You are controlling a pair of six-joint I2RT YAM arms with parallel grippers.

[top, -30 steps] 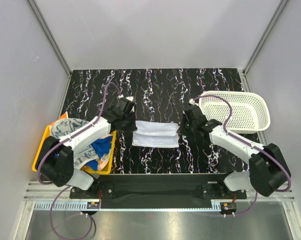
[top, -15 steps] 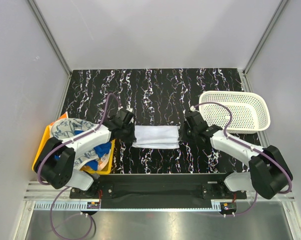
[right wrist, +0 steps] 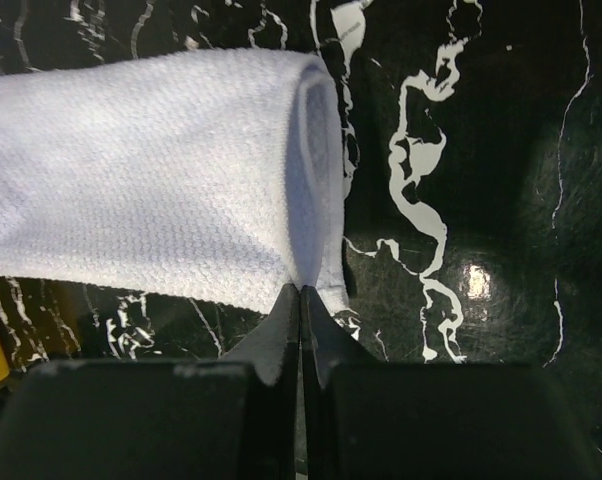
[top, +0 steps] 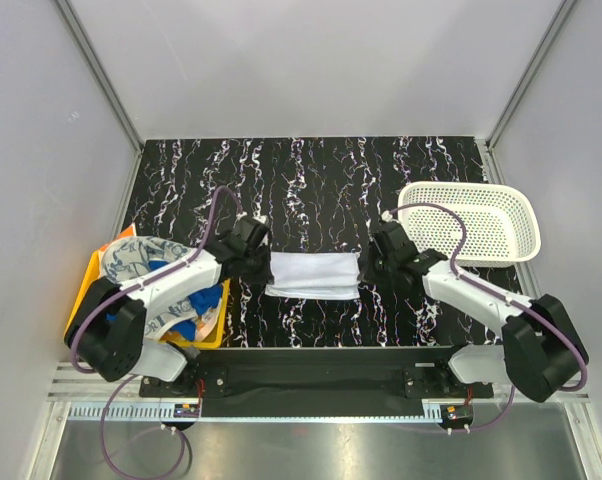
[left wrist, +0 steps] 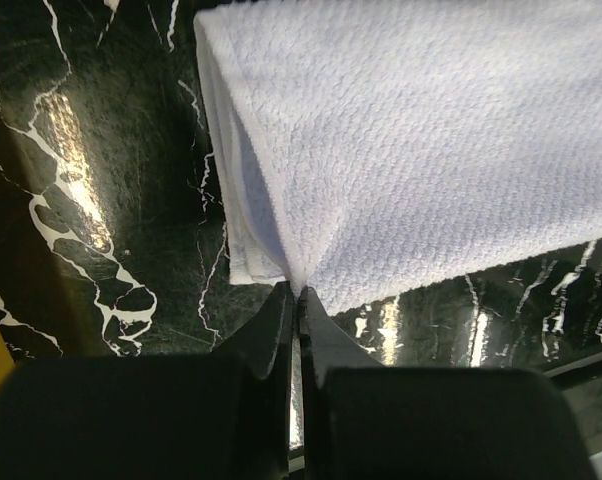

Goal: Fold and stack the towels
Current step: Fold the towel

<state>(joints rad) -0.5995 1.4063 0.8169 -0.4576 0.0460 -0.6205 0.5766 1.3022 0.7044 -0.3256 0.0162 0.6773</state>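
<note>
From above, the white towel [top: 313,274] lies folded into a flat oblong band on the black marbled table [top: 311,180], stretched between the two arms. The left gripper [top: 253,262] meets its left end and the right gripper [top: 373,262] its right end. At the left a yellow bin [top: 78,305] holds a heap of other towels [top: 141,262] — blue-patterned white and solid blue among them — and at the far right sits a white perforated basket [top: 471,222]. In the left wrist view the cloth fills the upper right, its weave a fine pebbled waffle, its layered edges stacked along the left side. The dark fingers [left wrist: 274,325] are pressed together with no gap, pinching the near hem where the fabric puckers to a point. In the right wrist view the towel spreads to the upper left, its end curled into a soft rounded fold. The black fingertips [right wrist: 278,335] are likewise closed tight, nipping the lower edge just under that fold, with glossy white-veined stone to the right.
</note>
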